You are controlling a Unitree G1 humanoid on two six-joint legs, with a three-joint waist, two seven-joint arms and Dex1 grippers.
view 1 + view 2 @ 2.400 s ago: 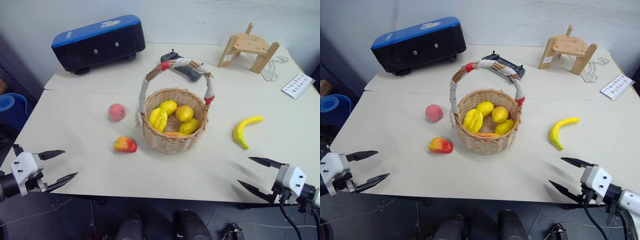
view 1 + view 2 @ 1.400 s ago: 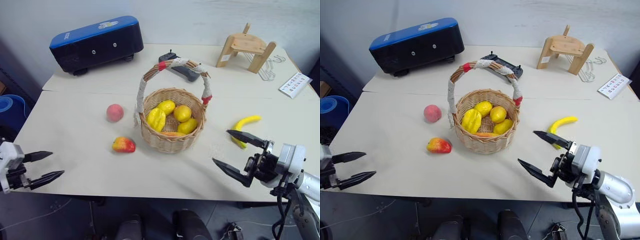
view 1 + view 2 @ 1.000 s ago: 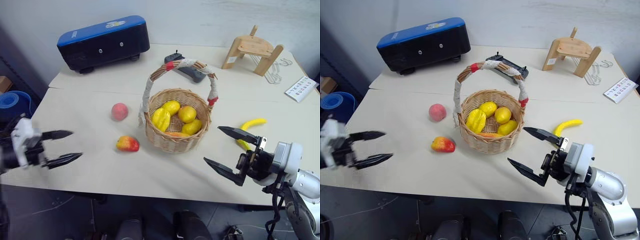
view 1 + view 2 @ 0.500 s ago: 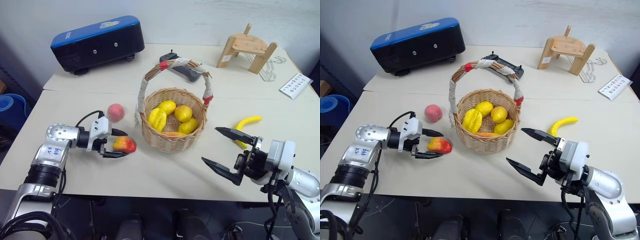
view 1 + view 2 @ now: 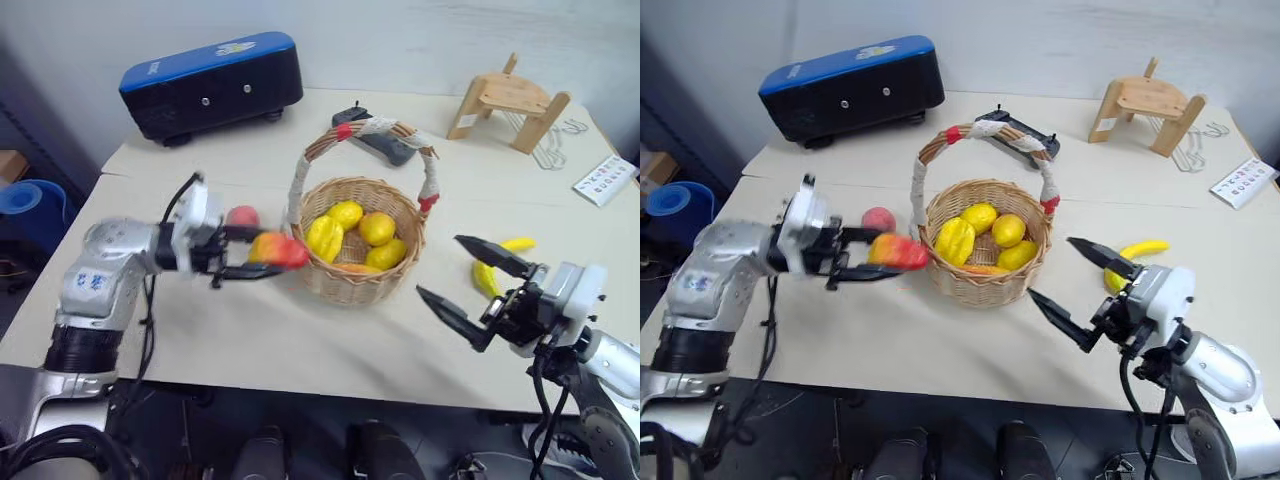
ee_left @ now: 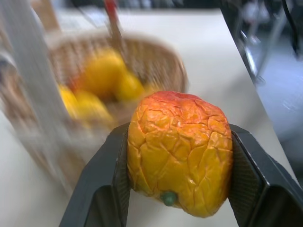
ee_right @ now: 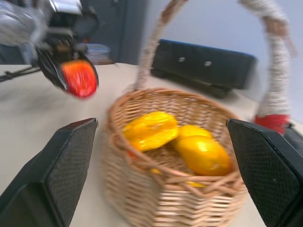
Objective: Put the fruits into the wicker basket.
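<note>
Yellow fruits [image 7: 177, 137] in wicker basket [image 7: 142, 189]

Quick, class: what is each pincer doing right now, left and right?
Left pincer: closed on the red-and-yellow mango, held beside the wicker basket.
Right pincer: open, holding nothing.

- We see a blue-topped black case [image 5: 211, 84] near the desk's [image 5: 300, 340] far left corner.
- A wooden stand [image 5: 508, 100], hangers [image 5: 560, 139] and card [image 5: 605, 180] sit far right.
</note>
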